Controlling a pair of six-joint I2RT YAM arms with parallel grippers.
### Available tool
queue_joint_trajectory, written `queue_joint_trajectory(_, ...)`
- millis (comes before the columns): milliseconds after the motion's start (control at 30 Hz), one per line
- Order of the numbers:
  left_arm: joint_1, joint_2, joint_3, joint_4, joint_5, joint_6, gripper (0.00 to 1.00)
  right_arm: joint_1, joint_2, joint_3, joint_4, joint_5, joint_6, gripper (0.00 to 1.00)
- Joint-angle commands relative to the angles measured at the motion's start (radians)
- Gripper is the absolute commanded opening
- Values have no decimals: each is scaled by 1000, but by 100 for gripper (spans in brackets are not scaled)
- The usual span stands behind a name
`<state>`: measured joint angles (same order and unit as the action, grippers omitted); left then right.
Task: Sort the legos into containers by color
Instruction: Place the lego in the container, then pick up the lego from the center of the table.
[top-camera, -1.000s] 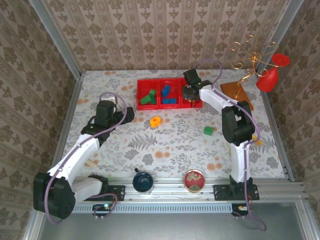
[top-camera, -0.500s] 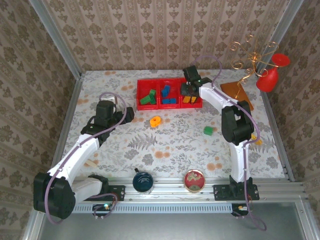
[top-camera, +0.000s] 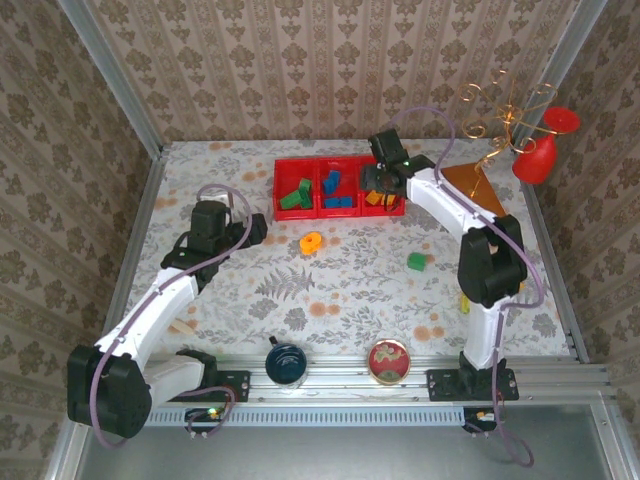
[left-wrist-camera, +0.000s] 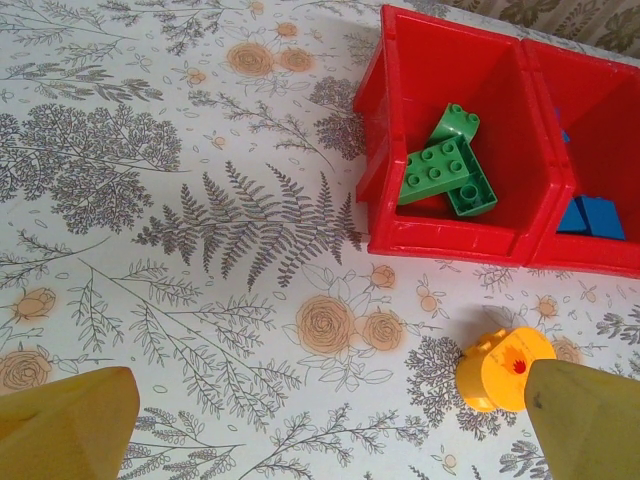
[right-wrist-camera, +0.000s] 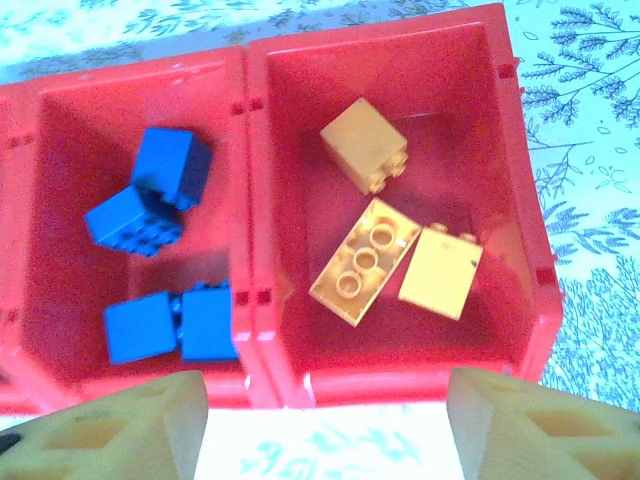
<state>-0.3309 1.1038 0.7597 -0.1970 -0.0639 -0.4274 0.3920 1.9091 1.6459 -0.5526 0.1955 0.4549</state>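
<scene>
The red tray (top-camera: 318, 214) of three containers stands at the back centre. Its left compartment holds green legos (left-wrist-camera: 445, 175), the middle one several blue legos (right-wrist-camera: 165, 180), the right one three orange-yellow legos (right-wrist-camera: 365, 260). My right gripper (right-wrist-camera: 325, 425) hovers open over the front rim of the right compartment (top-camera: 380, 180), with nothing between its fingers. An orange ring-shaped piece (top-camera: 311, 241) lies on the cloth in front of the tray. My left gripper (left-wrist-camera: 325, 420) is open and empty just left of that piece (left-wrist-camera: 503, 368). One green lego (top-camera: 416, 262) lies loose further right.
A dark blue cup (top-camera: 286, 362) and a round red tin (top-camera: 388, 361) stand at the near edge. At the back right are a gold wire stand (top-camera: 500, 120) on a brown base and a red goblet (top-camera: 540, 150).
The right gripper's jaws have opened above the right compartment, and that arm's elbow has swung to the right. The left arm has not moved.
</scene>
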Motion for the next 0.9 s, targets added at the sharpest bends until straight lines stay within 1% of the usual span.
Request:
queue_joint_trajectory(0,10,-21,-15,0,7,-28,100,56,-75,-75,-41,62,74,70)
queue_joint_trajectory(200,16,-34,-32,4,-1,-34,100,200,-138,-167,-57,178,150,88)
queue_joint_trajectory(333,21,-55,-51,11,-15,-46,100,290,-126,-184,-93,230,223,100)
queue_joint_trajectory(500,30,-77,-77,22,-37,-58,100,387,-57,-162,-121,236,300,100)
queue_joint_trajectory(600,36,-81,-83,28,-36,-59,100,425,3,-124,-129,236,326,100)
queue_joint_trajectory(700,38,-79,-86,30,-29,-60,100,444,60,-79,-126,229,335,100)
queue_joint_trajectory(867,41,-81,-92,29,-25,-62,100,447,156,4,-115,204,330,100)
